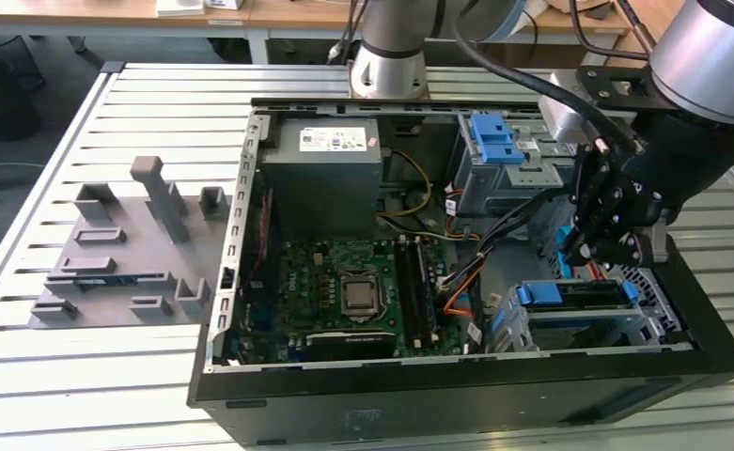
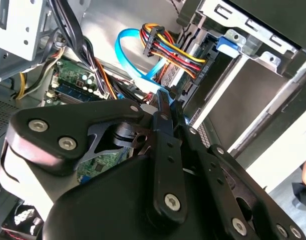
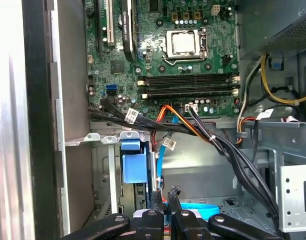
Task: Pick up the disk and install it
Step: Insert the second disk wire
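- The counter (image 1: 78,376) is a slatted metal surface, and it carries an open computer case and a grey fixture.
- The computer case (image 1: 442,413) lies on its side with the panel off, so its inside faces up.
- The robot arm (image 1: 718,56) reaches in from the exterior view's right and hangs over the case's drive end.
- The power supply (image 1: 329,150), a grey box with a white sticker, sits at the far end of the case.
- The motherboard (image 1: 341,291) lies flat in the case; its processor socket (image 3: 185,44) and memory slots (image 3: 190,85) are clear in the first wrist view.
- The grey fixture (image 1: 129,244), with upright posts and slots, stands on the counter at the exterior view's left, apart from the case.
- The tool (image 1: 602,246) hangs just above the lower drive bay; in the first wrist view its fingertips (image 3: 173,192) stand close together with a thin blue piece between them.
- The disk (image 1: 580,296) sits in the lower drive bay at the near corner of the case, blue rails showing, just below the tool.
- A blue latch piece (image 1: 497,141) sits on the upper drive cage.
- A blue data cable (image 2: 128,62) loops beside a bundle of coloured power wires (image 2: 167,47).
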Tool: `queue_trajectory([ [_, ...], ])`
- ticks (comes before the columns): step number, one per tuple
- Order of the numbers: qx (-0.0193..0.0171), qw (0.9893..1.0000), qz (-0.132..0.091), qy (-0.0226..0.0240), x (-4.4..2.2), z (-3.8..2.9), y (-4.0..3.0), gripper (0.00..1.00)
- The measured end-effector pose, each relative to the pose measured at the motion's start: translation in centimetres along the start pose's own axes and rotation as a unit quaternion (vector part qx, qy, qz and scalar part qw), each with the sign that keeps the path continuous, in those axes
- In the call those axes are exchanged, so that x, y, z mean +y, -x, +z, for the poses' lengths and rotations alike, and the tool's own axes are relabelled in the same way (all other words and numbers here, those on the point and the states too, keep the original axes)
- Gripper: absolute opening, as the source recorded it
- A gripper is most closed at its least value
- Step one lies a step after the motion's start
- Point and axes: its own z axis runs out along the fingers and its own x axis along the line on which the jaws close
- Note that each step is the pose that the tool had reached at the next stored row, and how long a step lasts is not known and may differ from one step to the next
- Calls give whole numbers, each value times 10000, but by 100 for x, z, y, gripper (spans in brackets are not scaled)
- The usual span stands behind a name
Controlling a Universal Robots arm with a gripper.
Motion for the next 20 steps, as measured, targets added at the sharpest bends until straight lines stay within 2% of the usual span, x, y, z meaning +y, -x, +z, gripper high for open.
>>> queue_trajectory([
  [1, -19, 10000, 0, 2, -1, 6, -11, 16],
  [2, -21, 10000, 0, 2, -2, 11, -22, 16],
  [10, -21, 10000, 4, 2, -10, 42, -112, 16],
  [20, -21, 10000, 4, 2, -15, 71, -161, 16],
])
